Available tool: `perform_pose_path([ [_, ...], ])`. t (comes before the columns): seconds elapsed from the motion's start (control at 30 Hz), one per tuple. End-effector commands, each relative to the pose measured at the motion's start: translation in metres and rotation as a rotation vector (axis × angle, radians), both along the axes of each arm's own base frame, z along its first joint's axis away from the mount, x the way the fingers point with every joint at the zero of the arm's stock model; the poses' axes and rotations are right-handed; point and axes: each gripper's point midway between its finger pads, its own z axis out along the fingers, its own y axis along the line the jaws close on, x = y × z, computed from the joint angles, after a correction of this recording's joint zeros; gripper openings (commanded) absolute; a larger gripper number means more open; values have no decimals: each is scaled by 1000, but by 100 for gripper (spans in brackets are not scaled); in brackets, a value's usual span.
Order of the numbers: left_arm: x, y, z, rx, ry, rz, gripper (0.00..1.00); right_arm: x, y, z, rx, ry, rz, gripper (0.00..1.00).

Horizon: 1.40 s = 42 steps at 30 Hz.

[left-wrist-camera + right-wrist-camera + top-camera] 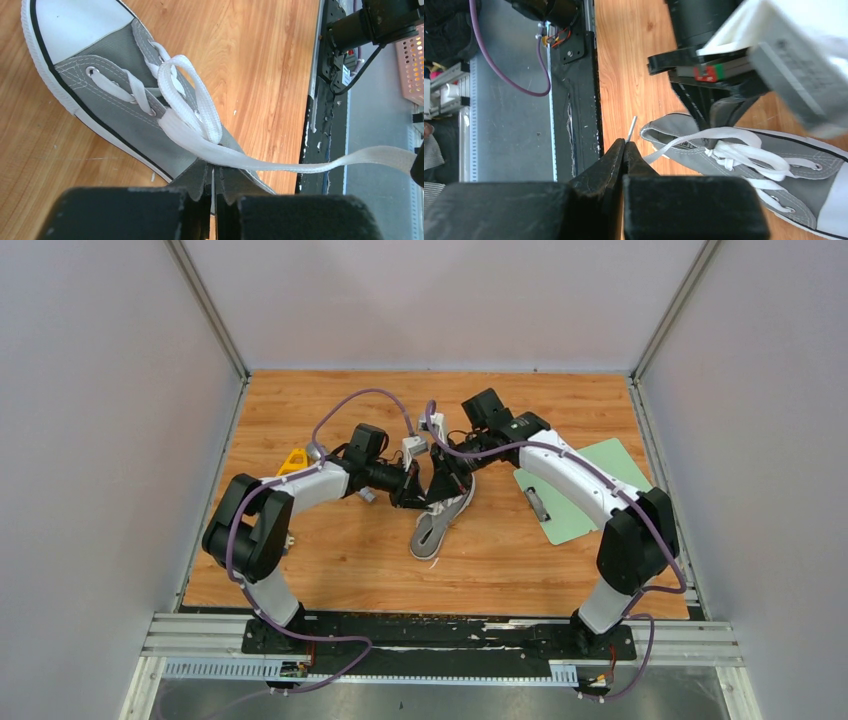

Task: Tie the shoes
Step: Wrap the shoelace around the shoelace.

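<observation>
One grey canvas shoe [440, 525] with a white toe cap lies mid-table, its toe toward the back. In the left wrist view the shoe [115, 115] shows a loose white lace loop [192, 95] over its eyelets. My left gripper [212, 172] is shut at the shoe's tongue, a thin edge of white lace between its pads. A second lace [350, 160] runs slack to the right, off the frame's edge. My right gripper [625, 146] is shut on that lace's end, its tip [632, 125] poking out past the fingertips. Both grippers [420, 498] [447, 480] meet above the shoe.
A green mat [585, 485] with a small grey clip [537, 502] lies on the right of the wooden table. A yellow object [293, 460] sits behind the left arm. Grey walls close in three sides, and the black base rail [440, 635] runs along the near edge.
</observation>
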Motion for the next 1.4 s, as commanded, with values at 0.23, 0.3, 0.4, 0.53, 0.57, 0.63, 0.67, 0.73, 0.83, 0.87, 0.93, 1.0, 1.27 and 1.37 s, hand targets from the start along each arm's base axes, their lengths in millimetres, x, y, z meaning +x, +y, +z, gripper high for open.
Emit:
perform_pose_path([
  [0.23, 8, -4, -5, -35, 37, -17, 2, -41, -8, -26, -7, -81, 140, 0],
  [0.3, 6, -4, -7, -35, 45, -22, 2, -47, -11, -32, -12, -97, 161, 0],
  [0.4, 5, -4, -9, -47, 60, -31, 3, -53, -15, -40, -17, -96, 180, 0],
  [0.53, 5, -8, -6, -79, 80, -46, 3, -59, -21, -50, -32, -112, 204, 0],
  [0.57, 4, -9, -3, -89, 87, -52, 3, -61, -24, -54, -39, -117, 208, 0],
  [0.63, 4, -10, -2, -98, 102, -53, 3, -64, -29, -63, -56, -113, 214, 0],
  [0.67, 5, -10, -3, -98, 107, -51, 3, -67, -31, -67, -63, -106, 216, 0],
  [0.73, 4, -10, -3, -101, 119, -51, 3, -68, -32, -71, -68, -96, 219, 0],
  [0.83, 6, -11, -2, -118, 113, -59, 3, -66, -33, -79, -88, -94, 209, 0],
  [0.87, 5, -11, -2, -118, 113, -60, 4, -64, -34, -83, -101, -100, 204, 0],
  [0.93, 5, -10, -4, -112, 104, -63, 4, -59, -37, -90, -125, -109, 194, 0],
  [1.0, 3, -7, -7, -92, 92, -63, 4, -51, -42, -93, -128, -101, 165, 2],
  [1.27, 1, 1, -13, -45, 5, -89, 5, -4, -44, -76, -60, -39, 31, 31],
  [1.37, 1, 2, -13, -43, 4, -93, 6, 10, -36, -75, -32, 5, -9, 37],
])
